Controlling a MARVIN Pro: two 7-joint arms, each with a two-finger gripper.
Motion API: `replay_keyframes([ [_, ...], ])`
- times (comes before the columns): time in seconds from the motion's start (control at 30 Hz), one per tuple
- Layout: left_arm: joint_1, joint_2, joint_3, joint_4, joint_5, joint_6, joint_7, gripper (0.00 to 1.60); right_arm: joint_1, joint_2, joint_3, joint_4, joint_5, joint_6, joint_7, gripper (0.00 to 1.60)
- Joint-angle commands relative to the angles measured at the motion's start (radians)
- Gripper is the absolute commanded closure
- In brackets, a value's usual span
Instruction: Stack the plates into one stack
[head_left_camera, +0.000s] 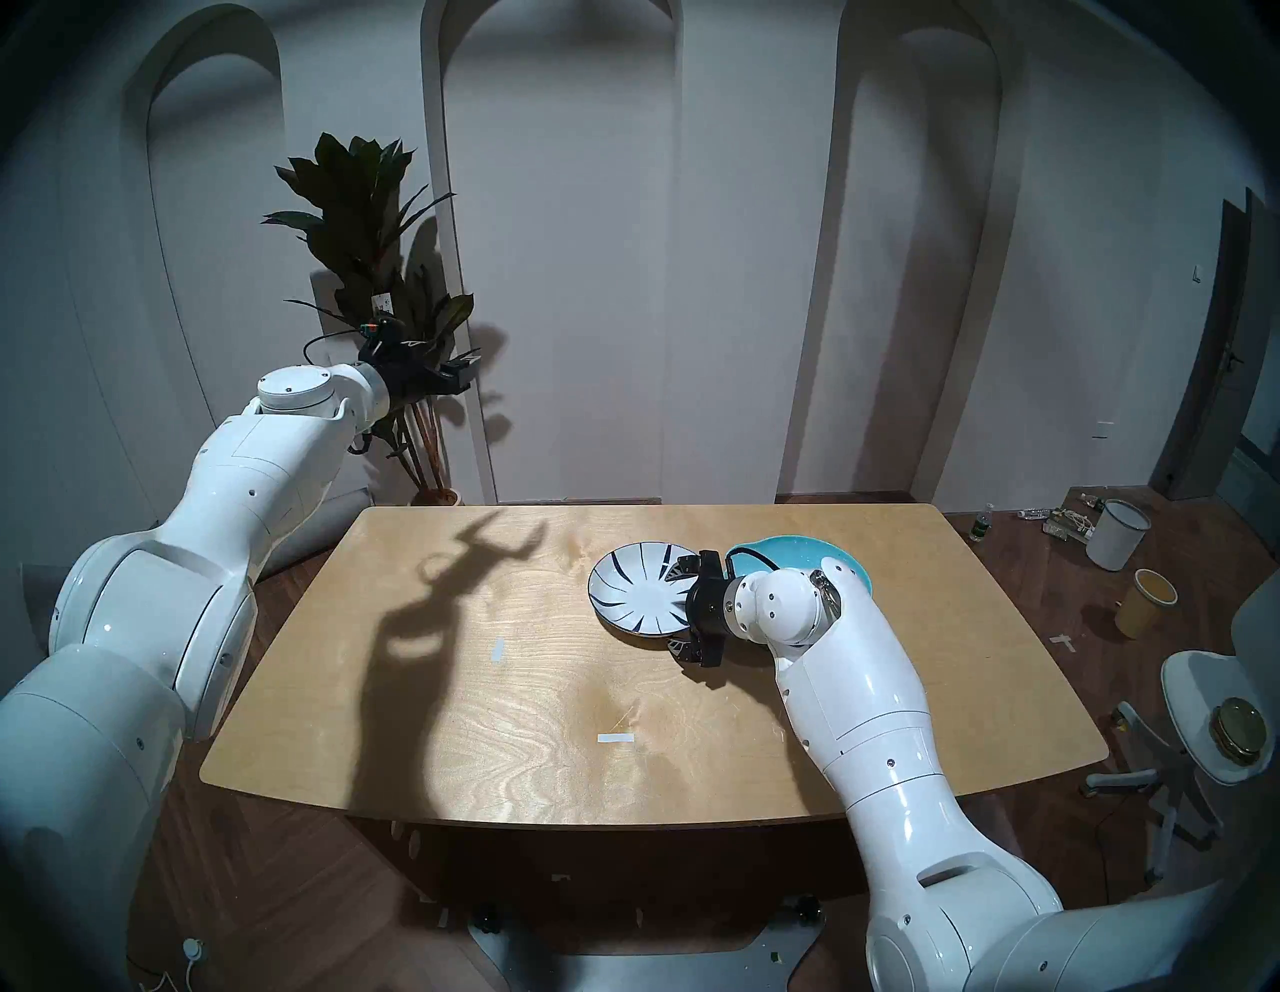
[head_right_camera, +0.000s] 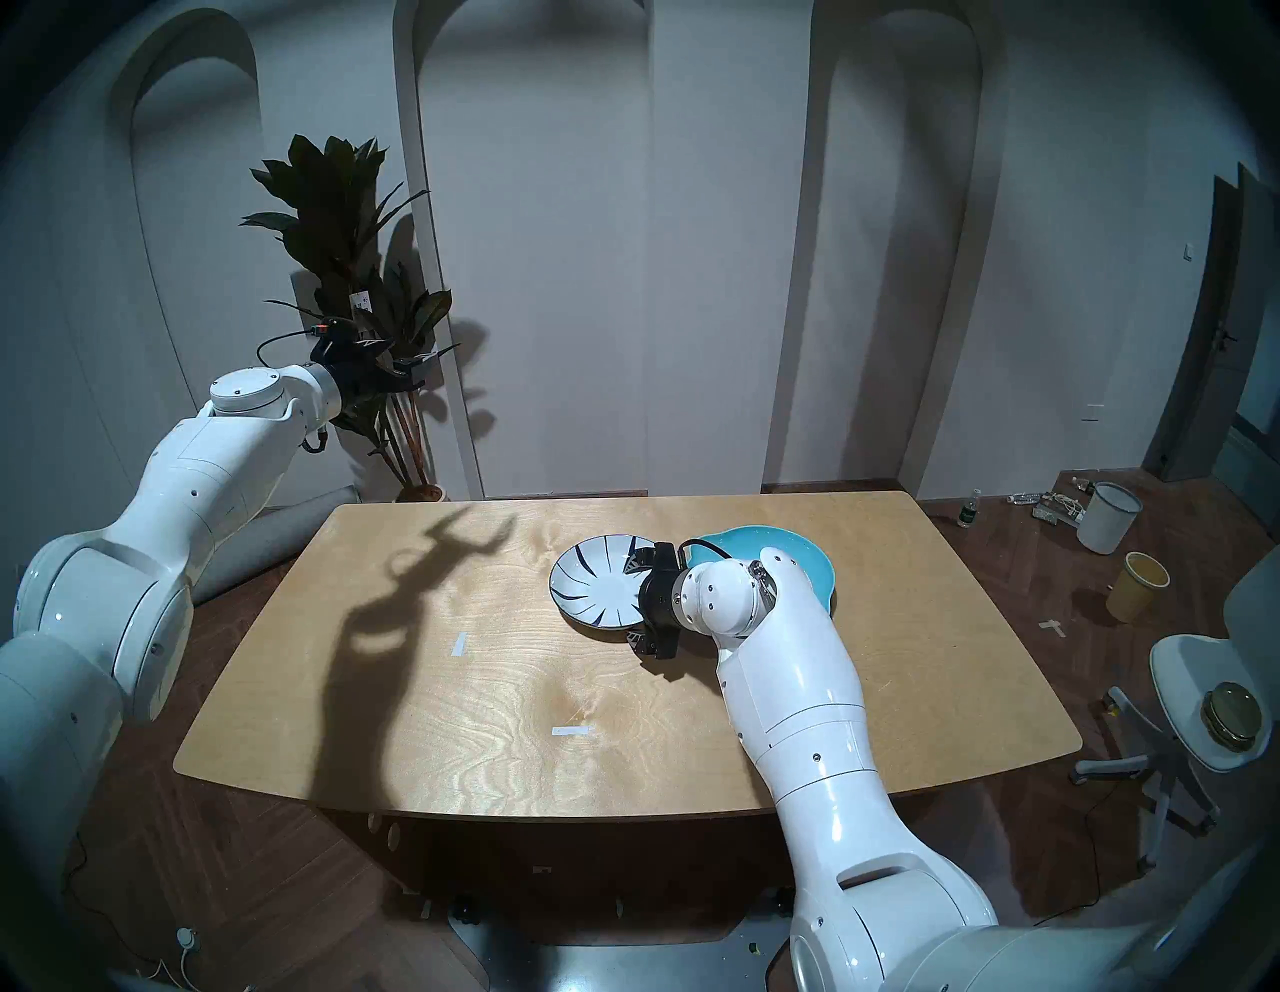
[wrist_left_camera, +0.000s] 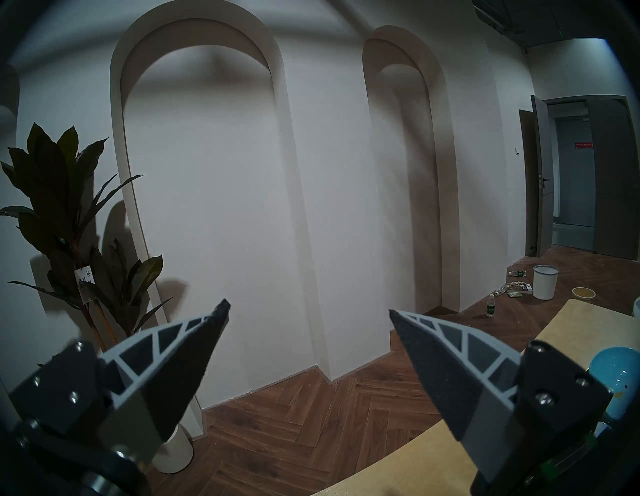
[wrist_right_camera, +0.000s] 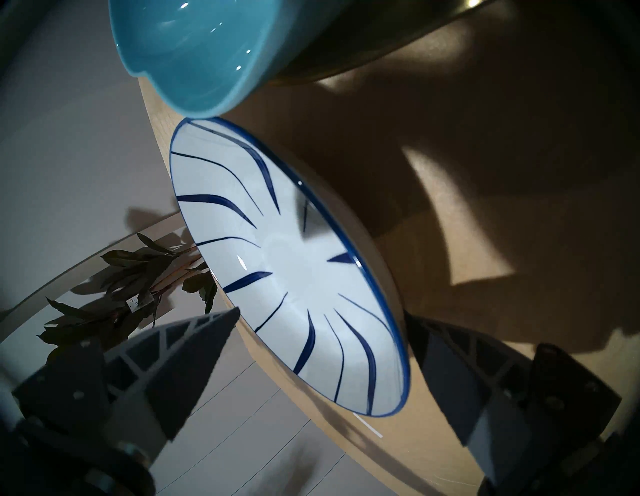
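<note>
The right gripper (wrist_right_camera: 322, 350) has its jaws spread wide and empty, one finger on each side of the near rim of the round white plate with dark-blue radial stripes (wrist_right_camera: 287, 266), apparently not yet touching it. This plate lies flat on the pale wooden table (head_left_camera: 485, 693), straight ahead of the claw. Just beyond, the wavy-edged turquoise plate (wrist_right_camera: 194, 52) nearly touches it. The left gripper (wrist_left_camera: 308, 318), raised and open, is well apart, so the right arm is far nearer.
</note>
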Motion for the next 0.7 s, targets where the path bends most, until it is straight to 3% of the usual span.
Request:
replay_keyframes([
  [0.0, -0.039, 0.0, -0.007, -0.007, 0.001, -0.009, -0.001, 0.0, 0.0, -0.011, 0.004, -0.023, 0.014, 0.001, -0.001, 0.0],
  [0.4, -0.04, 0.0, -0.007, -0.005, 0.001, -0.009, -0.002, 0.0, 0.004, -0.011, 0.006, 0.011, 0.018, 0.01, 0.013, 0.0],
  [0.53, -0.04, -0.001, -0.007, -0.005, 0.002, -0.01, -0.002, 0.0, 0.008, -0.012, 0.008, 0.033, 0.021, 0.014, 0.023, 0.09],
  [0.57, -0.04, -0.001, -0.007, -0.005, 0.002, -0.01, -0.002, 0.0, 0.008, -0.012, 0.008, 0.037, 0.021, 0.016, 0.027, 0.21],
  [0.67, -0.04, -0.001, -0.008, -0.004, 0.002, -0.01, -0.003, 0.0, 0.009, -0.013, 0.008, 0.05, 0.023, 0.02, 0.037, 0.33],
])
